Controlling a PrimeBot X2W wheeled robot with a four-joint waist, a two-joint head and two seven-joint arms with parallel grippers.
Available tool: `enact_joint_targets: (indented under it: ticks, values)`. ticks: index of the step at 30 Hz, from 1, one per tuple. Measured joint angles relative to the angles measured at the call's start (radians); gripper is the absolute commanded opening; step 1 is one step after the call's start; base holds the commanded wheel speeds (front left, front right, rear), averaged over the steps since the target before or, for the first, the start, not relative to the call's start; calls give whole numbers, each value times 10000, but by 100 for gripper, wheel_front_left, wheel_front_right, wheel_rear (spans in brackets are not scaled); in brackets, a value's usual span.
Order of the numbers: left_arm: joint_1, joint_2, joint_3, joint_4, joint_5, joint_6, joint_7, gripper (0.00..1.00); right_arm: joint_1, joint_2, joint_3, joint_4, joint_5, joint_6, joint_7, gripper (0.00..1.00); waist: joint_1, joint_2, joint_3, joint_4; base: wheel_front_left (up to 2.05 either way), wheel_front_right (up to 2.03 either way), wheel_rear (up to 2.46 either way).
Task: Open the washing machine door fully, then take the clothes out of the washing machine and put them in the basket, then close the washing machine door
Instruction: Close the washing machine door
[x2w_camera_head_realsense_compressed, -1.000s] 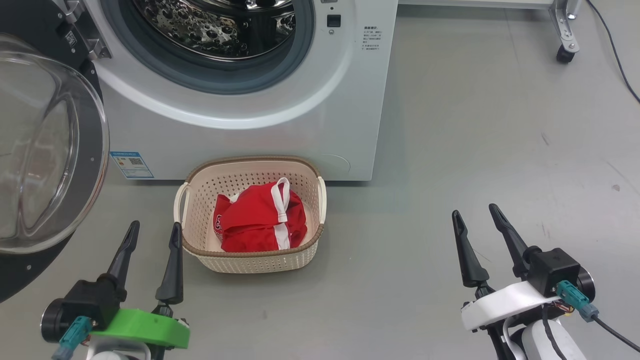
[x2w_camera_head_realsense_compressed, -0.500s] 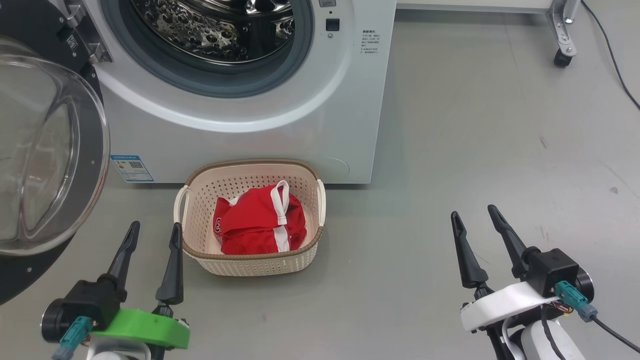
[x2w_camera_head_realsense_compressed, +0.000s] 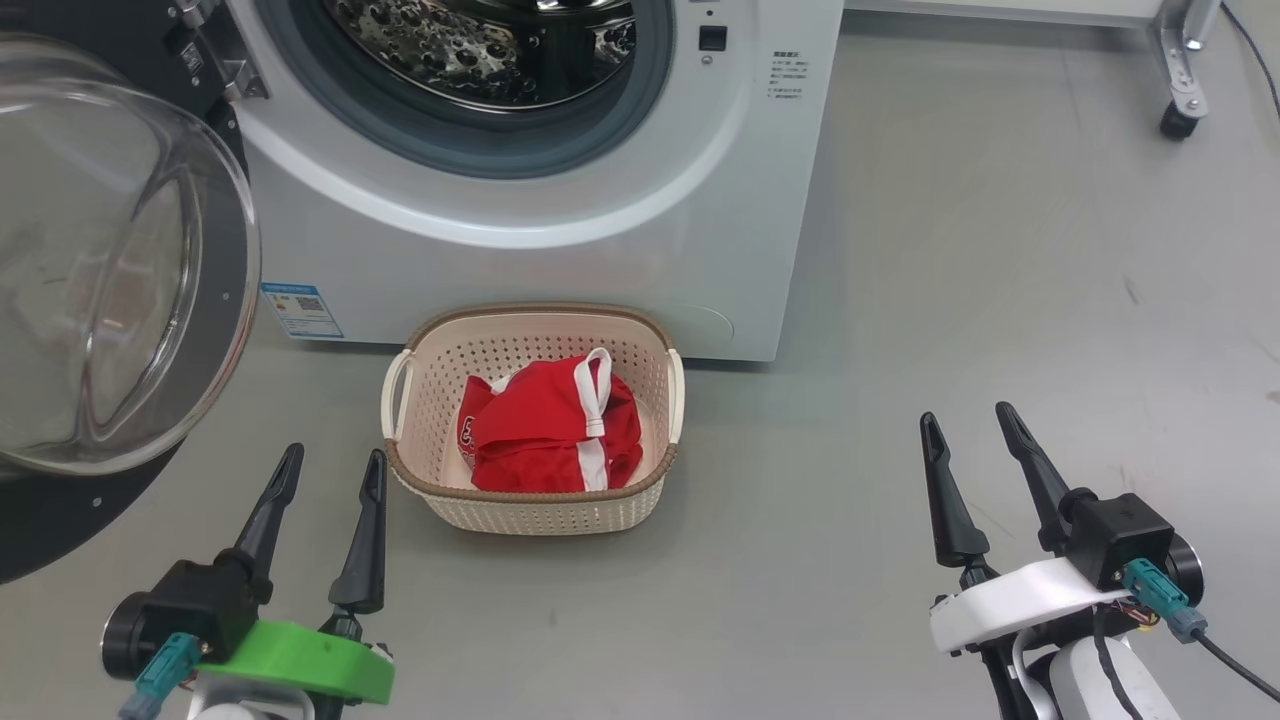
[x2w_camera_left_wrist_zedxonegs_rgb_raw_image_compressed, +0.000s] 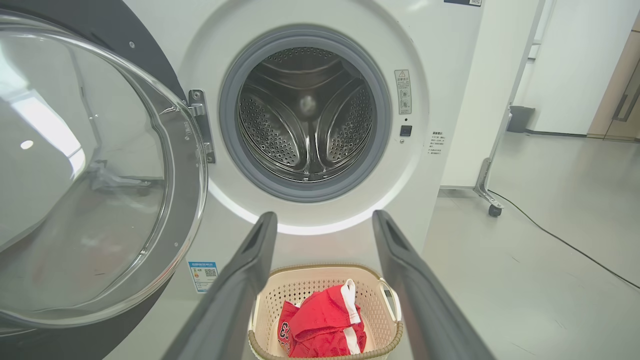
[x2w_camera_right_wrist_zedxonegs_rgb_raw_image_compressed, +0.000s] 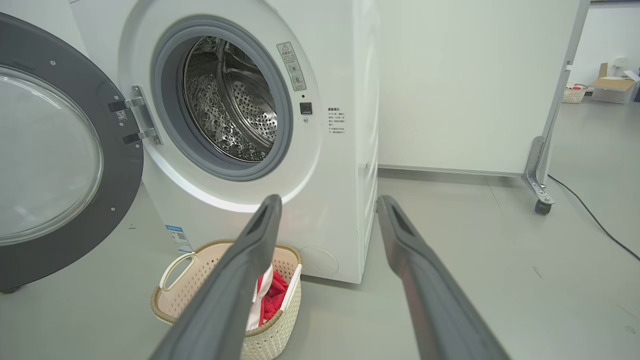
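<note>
**Clothes (x2w_camera_head_realsense_compressed: 550, 440) in the basket, door left to shut**

Red bundle sits inside the basket (x2w_camera_head_realsense_compressed: 540, 512), which is on the floor (x2w_camera_head_realsense_compressed: 900, 300) right against the front of the washing machine (x2w_camera_head_realsense_compressed: 560, 250). The drum (x2w_camera_left_wrist_zedxonegs_rgb_raw_image_compressed: 305, 115) looks empty from the left wrist view, so the unloading part seems done. The washing machine door (x2w_camera_head_realsense_compressed: 110, 270) is swung wide open on the left, so closing it is what's left.

Left tool (x2w_camera_head_realsense_compressed: 334, 455) and right tool (x2w_camera_head_realsense_compressed: 965, 415) are both spread wide, holding nothing, well above the floor. The left one is nearer the door. The basket sits below the opening and might be in the door's swing, hard to tell. A wheeled panel (x2w_camera_right_wrist_zedxonegs_rgb_raw_image_compressed: 475, 85) and a cable (x2w_camera_left_wrist_zedxonegs_rgb_raw_image_compressed: 560, 240) are off to the right, well clear.
</note>
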Motion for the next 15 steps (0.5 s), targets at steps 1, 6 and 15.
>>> enact_joint_targets:
  ticks: [1,6,15]
  values:
    - [-1,-4,-2,0,0,2,0,100,0,-2,2,-6,4,2,0,100,0,0,15,81,0,0,0]
    - [-7,-12,-17,4,0,0,0,100,2,-2,15,-33,6,15,0,100,0,0,75,554,0,0,0]
    - [-10,-23,-2,44,4,0,0,100,6,-2,169,-40,6,117,0,100,0,0,130,1636,0,0,0]
